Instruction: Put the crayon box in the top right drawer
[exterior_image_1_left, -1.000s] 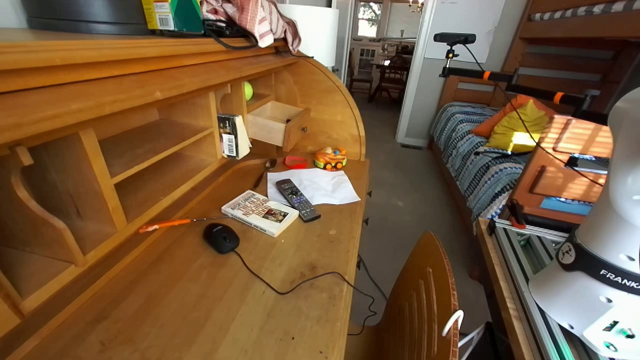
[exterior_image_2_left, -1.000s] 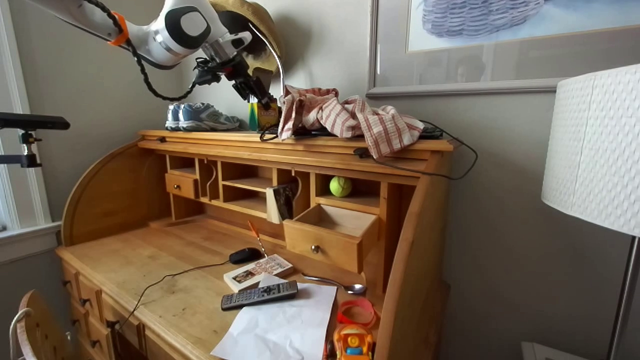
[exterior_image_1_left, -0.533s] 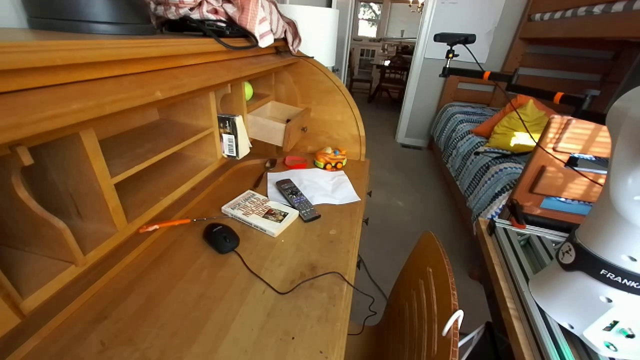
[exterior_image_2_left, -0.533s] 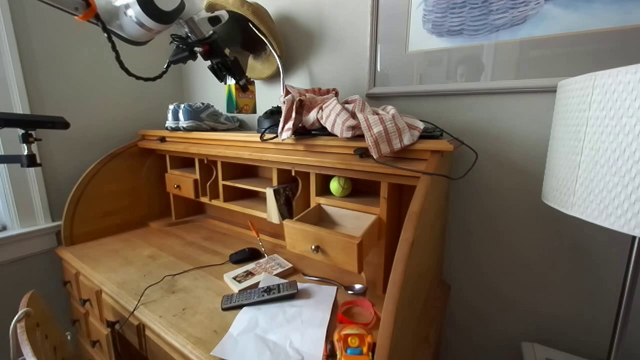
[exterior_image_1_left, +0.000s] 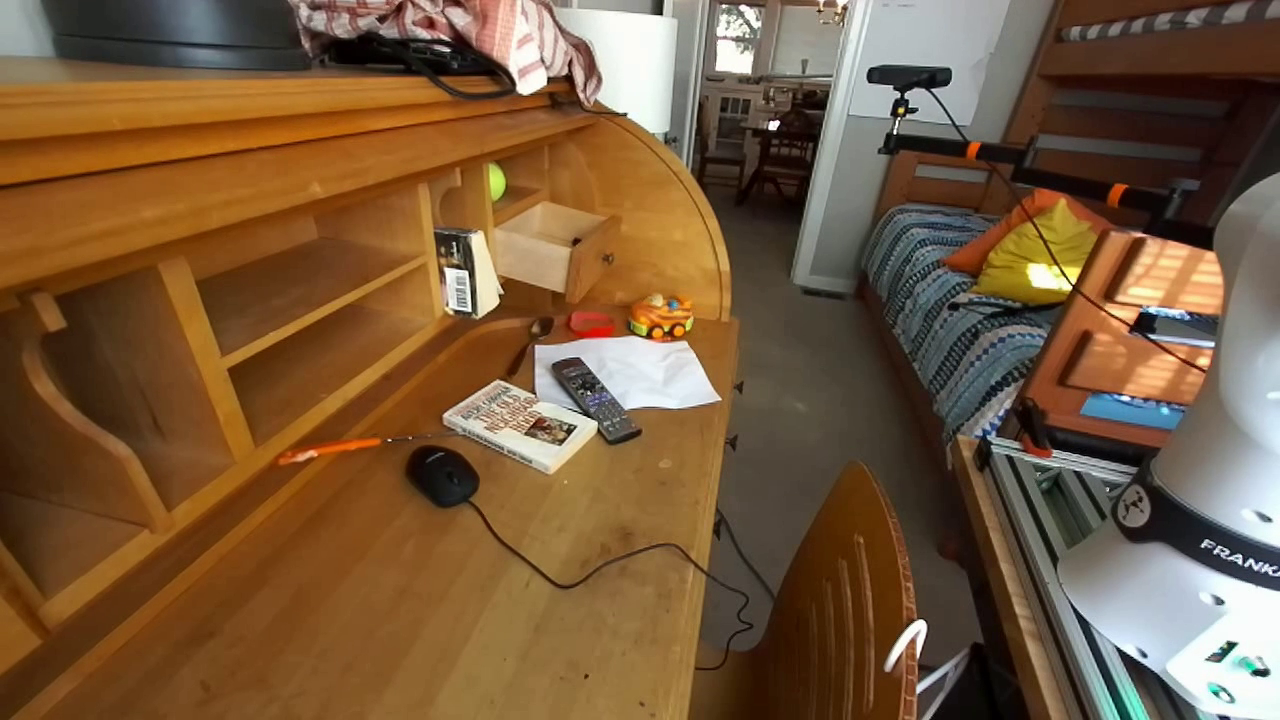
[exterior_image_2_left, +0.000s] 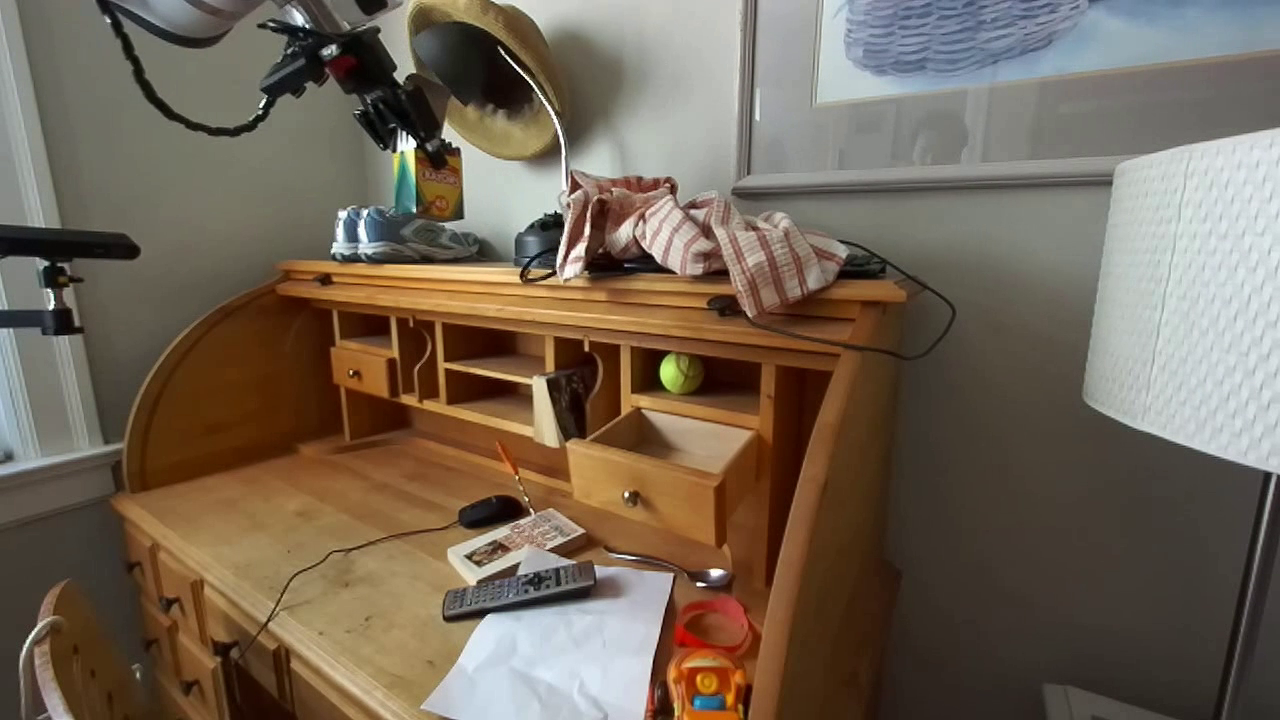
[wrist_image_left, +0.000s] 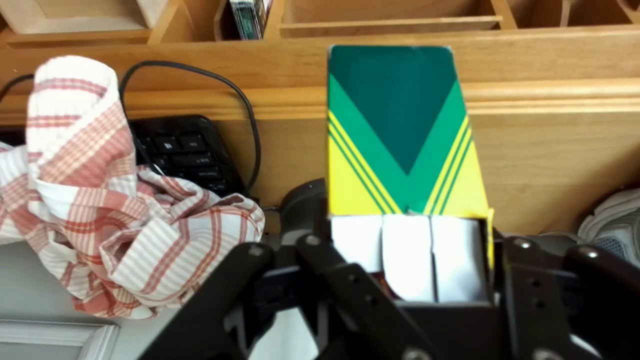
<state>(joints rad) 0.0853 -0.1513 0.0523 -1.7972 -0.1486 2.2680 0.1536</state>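
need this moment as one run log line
claw: gripping crayon box | crayon box: held in the air, not yet in drawer | drawer: open, tennis ball in cubby above

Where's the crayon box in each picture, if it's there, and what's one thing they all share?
In an exterior view: crayon box at upper left, striped cloth to its right.
In an exterior view: no crayon box; striped cloth along the top, left of centre.
In the wrist view: crayon box right of centre, in the hand; striped cloth at left.
Shared landmark: the striped cloth.
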